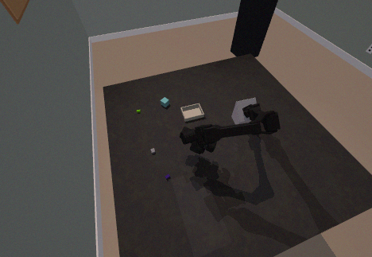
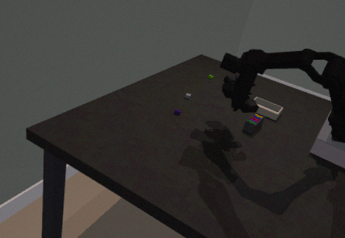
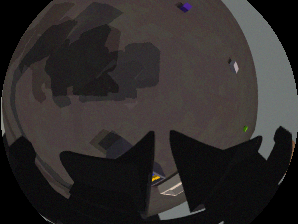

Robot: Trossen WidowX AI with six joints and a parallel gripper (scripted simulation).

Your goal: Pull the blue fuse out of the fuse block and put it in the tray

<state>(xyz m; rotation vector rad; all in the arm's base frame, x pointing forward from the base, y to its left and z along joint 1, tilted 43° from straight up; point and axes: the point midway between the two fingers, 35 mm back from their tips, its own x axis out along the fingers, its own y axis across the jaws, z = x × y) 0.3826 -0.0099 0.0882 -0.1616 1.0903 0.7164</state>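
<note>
The fuse block [image 2: 251, 127] stands on the table, and its top shows in the exterior view. The blue fuse [image 2: 257, 118] sits in it, between the yellow fuse [image 2: 257, 116] [image 3: 156, 178] and the red one. In the top view the arm hides the block. The cream tray [image 1: 195, 118] [image 2: 270, 115] [image 3: 172, 189] stands just behind the block and looks empty. My gripper [image 2: 245, 106] [image 3: 161, 135] points down and hangs above the table close to the block. Its fingers are a narrow gap apart, with nothing between them. Its exact height above the fuses is unclear.
A teal cube [image 1: 164, 102] and a small green cube [image 1: 138, 111] [image 2: 211, 77] [image 3: 245, 129] lie beyond the tray. A small white cube [image 1: 153, 150] [image 2: 188, 96] [image 3: 236, 67] and a purple one [image 1: 168, 177] [image 2: 177, 112] [image 3: 186, 7] lie farther out from the arm.
</note>
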